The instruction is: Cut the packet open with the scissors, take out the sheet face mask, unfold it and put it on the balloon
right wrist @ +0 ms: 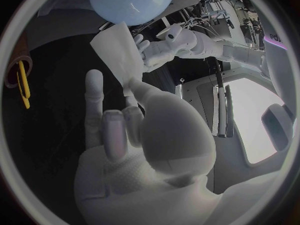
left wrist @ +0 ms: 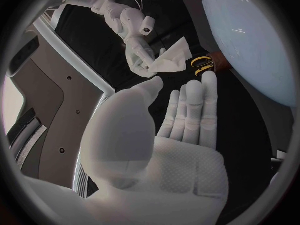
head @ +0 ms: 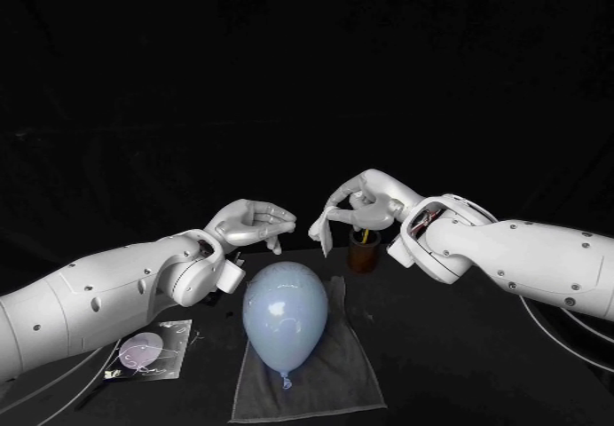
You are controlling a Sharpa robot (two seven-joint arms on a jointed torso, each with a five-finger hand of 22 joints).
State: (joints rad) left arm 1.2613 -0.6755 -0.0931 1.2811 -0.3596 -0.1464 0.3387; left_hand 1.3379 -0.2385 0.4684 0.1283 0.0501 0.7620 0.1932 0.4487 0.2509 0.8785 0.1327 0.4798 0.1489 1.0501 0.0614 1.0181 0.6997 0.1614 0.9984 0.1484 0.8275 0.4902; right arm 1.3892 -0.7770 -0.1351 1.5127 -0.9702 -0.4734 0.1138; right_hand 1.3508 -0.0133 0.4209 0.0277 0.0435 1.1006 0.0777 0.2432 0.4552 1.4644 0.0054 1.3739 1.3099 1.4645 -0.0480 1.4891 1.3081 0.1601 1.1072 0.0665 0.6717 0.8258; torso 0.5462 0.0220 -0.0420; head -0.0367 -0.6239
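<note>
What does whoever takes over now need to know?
Left hand: holds nothing, fingers apart, near the mask.
Right hand: pinches the folded mask in the air.
Scissors stand in the cup.
Packet lies on the table beside the cloth.
Balloon lies on the cloth.
Done: mask is out.
Left: unfold it, put it on the balloon.

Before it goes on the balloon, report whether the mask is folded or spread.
Folded: the right hand holds the mask as a compact creased piece, not opened out.
</note>
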